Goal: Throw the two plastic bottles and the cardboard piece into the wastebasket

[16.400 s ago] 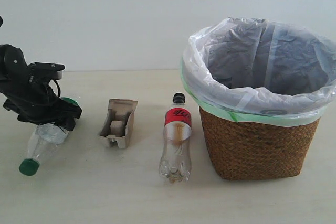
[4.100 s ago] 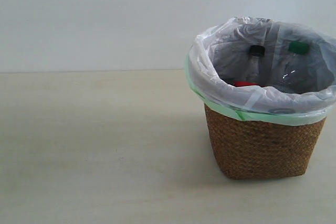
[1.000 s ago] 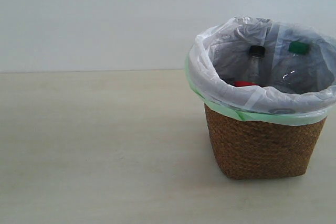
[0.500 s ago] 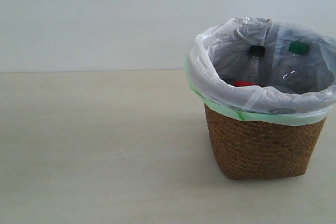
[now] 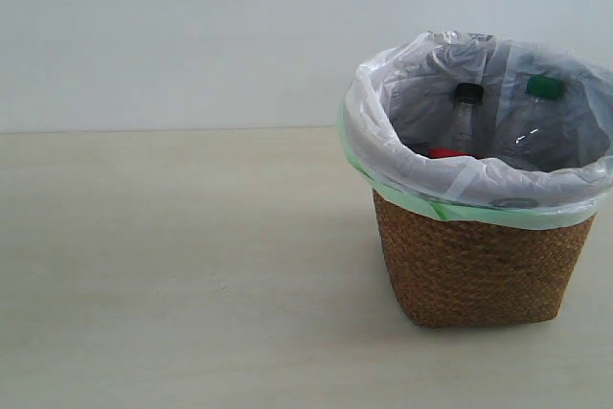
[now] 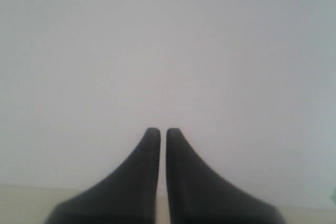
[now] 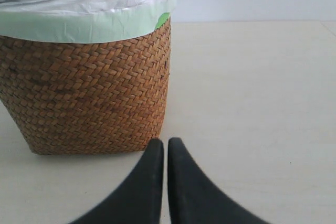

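Outside, one wastebasket (image 5: 479, 265) is sitting on the bench (image 5: 172, 265), holding two bottles: the black-capped bottle (image 5: 466, 110) and the green-capped bottle (image 5: 538, 112). Left claw (image 6: 163, 132), pressed together, is facing a bare wall (image 6: 168, 51). Right claw (image 7: 165, 142), likewise pressed together, is pointing past the wastebasket's wicker corner just ahead.

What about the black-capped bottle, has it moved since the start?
Yes. The black-capped bottle went rightward, off the table and into the wastebasket.
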You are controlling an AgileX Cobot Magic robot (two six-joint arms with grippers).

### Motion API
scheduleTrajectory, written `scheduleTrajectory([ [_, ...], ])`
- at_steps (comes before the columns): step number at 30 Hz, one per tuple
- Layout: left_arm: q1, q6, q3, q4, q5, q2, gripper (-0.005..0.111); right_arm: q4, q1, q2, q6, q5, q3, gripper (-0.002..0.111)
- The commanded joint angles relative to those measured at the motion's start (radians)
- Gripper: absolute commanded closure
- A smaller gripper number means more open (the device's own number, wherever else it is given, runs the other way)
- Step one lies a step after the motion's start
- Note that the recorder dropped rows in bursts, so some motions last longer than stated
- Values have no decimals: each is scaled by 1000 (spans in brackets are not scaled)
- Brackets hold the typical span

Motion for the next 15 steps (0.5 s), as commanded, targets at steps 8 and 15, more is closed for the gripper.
scheduleTrajectory([
  [8,122,-13,8,-6,-2,-64,103,-2,-5,-5,0,-8,0,108],
  [15,122,-13,57,-2,-3,-64,103,-2,-5,-5,0,-10,0,108],
])
